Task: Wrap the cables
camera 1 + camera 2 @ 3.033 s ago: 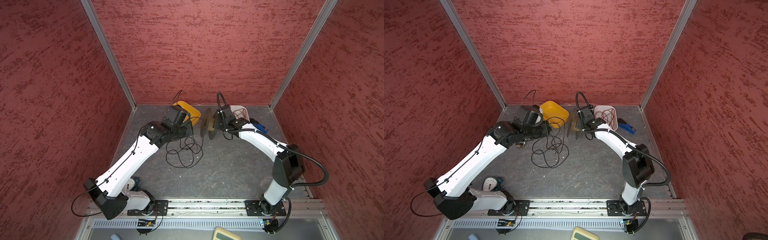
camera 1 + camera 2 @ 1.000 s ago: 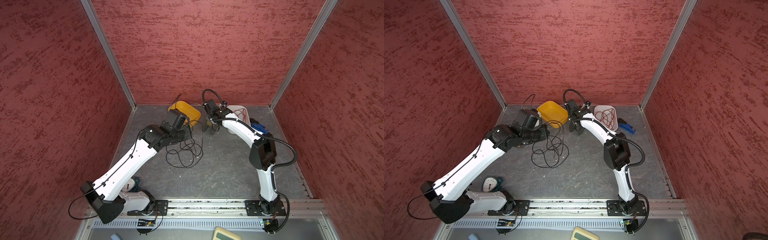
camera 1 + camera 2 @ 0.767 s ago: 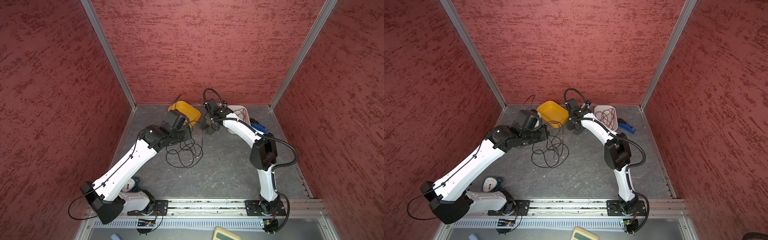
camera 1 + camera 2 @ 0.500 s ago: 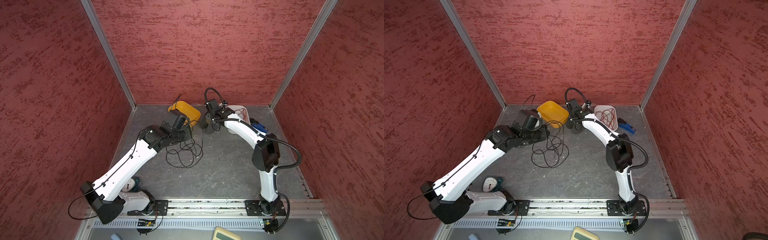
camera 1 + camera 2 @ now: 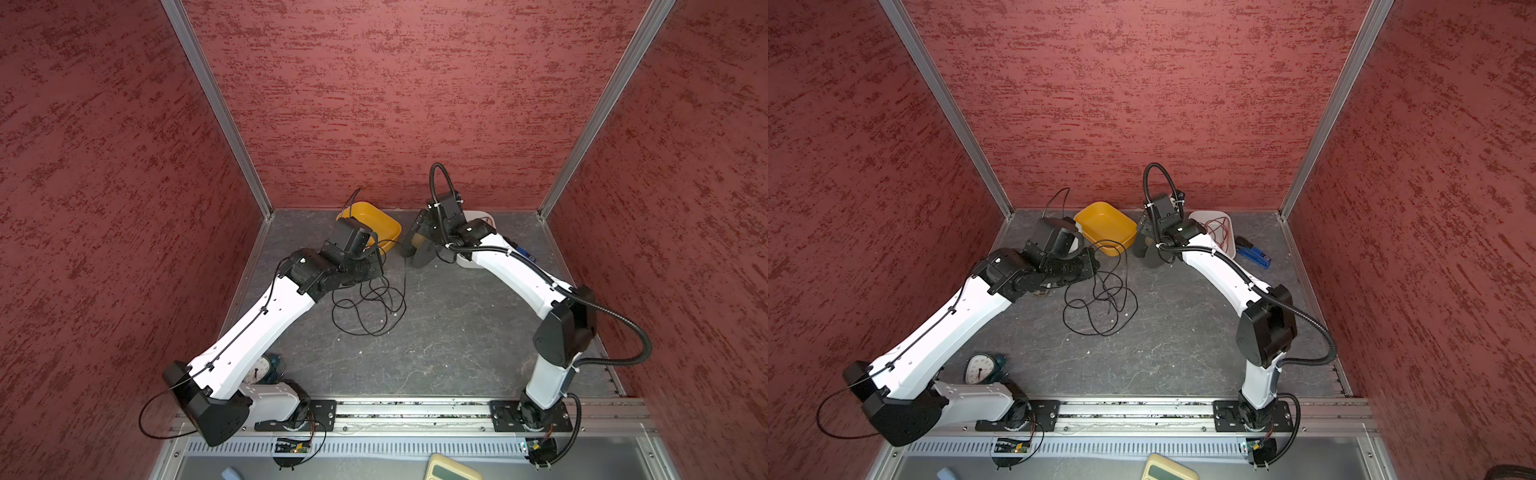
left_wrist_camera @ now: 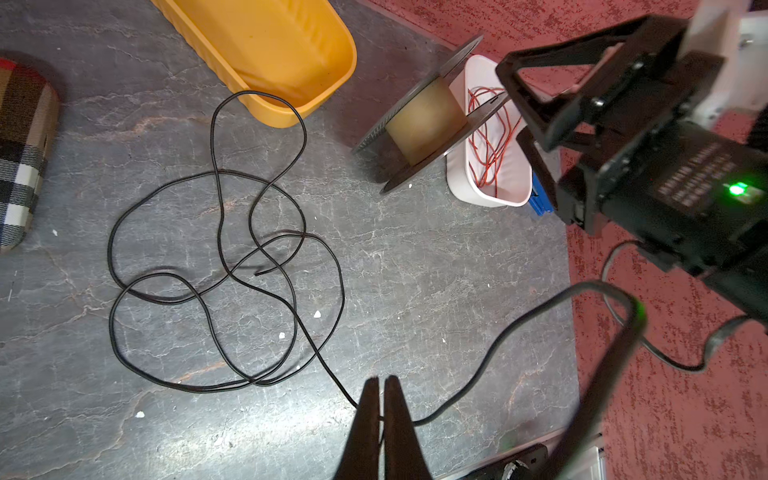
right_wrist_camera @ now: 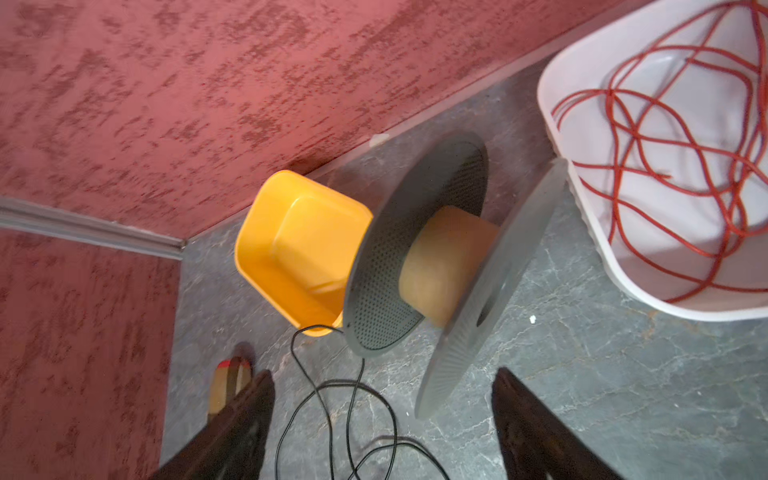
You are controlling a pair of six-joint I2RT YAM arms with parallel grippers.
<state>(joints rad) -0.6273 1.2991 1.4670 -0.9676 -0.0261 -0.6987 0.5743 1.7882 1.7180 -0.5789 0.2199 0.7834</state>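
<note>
The cables are one thin black wire (image 5: 370, 309) (image 5: 1100, 299) lying in loose loops on the grey floor. My left gripper (image 6: 380, 399) is shut on a stretch of it just off the loops (image 6: 224, 282). A spool (image 6: 424, 120) with grey flanges and a tan core stands tilted on its rims between the two tubs (image 5: 419, 247) (image 5: 1150, 251). My right gripper (image 7: 384, 376) is open just above the spool (image 7: 449, 266). Its fingers stand wide on either side of the near flange's lower edge and are not closed on it.
A yellow tub (image 5: 1104, 226) sits against the back wall. A white tub (image 5: 1214, 230) (image 7: 623, 257) with red wires sits right of the spool, and a blue tool (image 5: 1254, 255) beyond it. A plaid item (image 6: 20, 158) lies by the left arm and a dial gauge (image 5: 978, 368) near its base.
The right jaws have opened wide and let go of the spool, and that arm's elbow has swung out to the right. The left gripper stays shut on the wire.
</note>
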